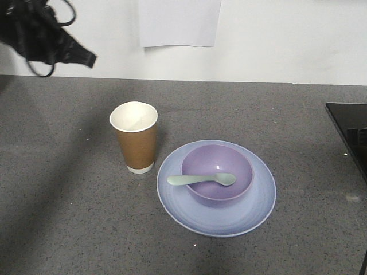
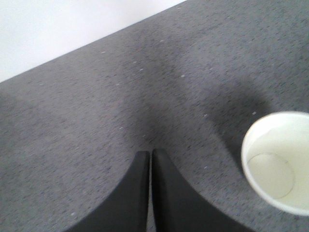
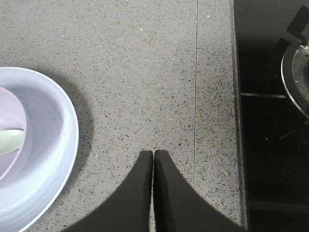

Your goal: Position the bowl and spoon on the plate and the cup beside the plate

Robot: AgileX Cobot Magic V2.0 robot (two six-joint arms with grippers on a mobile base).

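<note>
The pale blue-lavender plate [image 1: 217,217] lies on the grey counter, and the purple bowl [image 1: 217,174] sits in its middle. Across the bowl's rim rests the mint-green spoon [image 1: 200,180], handle pointing left. Just left of the plate stands the brown paper cup [image 1: 135,136], upright and empty. My left gripper [image 2: 149,153] is shut on nothing, above bare counter, with the cup [image 2: 279,162] off to its right. My right gripper [image 3: 153,153] is also shut and empty, over the counter to the right of the plate [image 3: 58,140]; the bowl [image 3: 14,121] and spoon [image 3: 9,141] show at that view's left edge.
A black cooktop [image 1: 351,133] borders the counter on the right, and a burner [image 3: 295,72] shows in the right wrist view. A white wall with a paper sheet [image 1: 179,23] runs behind. The left arm [image 1: 43,35] hangs dark at the top left of the front view.
</note>
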